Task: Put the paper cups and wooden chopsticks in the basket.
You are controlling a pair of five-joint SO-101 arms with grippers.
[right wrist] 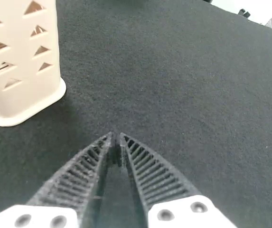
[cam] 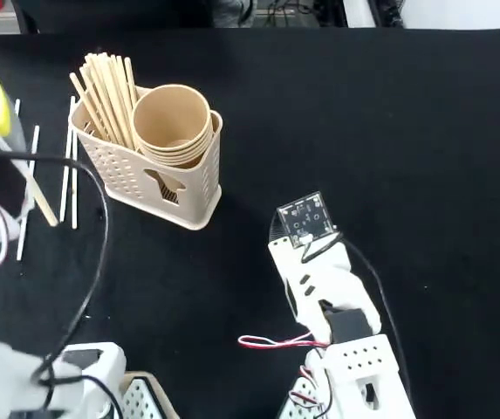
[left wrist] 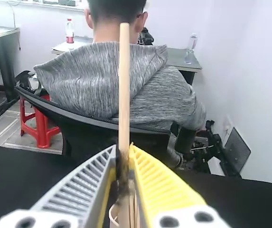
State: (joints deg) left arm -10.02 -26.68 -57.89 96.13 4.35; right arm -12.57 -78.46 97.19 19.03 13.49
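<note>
cream perforated plastic basket (cam: 127, 170): smooth | brown paper cups (cam: 173, 118): matt | pale wooden chopsticks (cam: 106, 87): bare | black table cloth (cam: 389, 131): matt

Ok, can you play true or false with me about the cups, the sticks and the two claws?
1. The paper cups sit stacked inside the basket. True.
2. The left claw is empty. False: it is shut on a wooden chopstick.
3. The right claw is holding a cup. False: it is shut with nothing in it, above the black table.
4. Some thin sticks lie on the table beside the basket. True.
5. The basket has tipped over. False: it stands upright.
</note>
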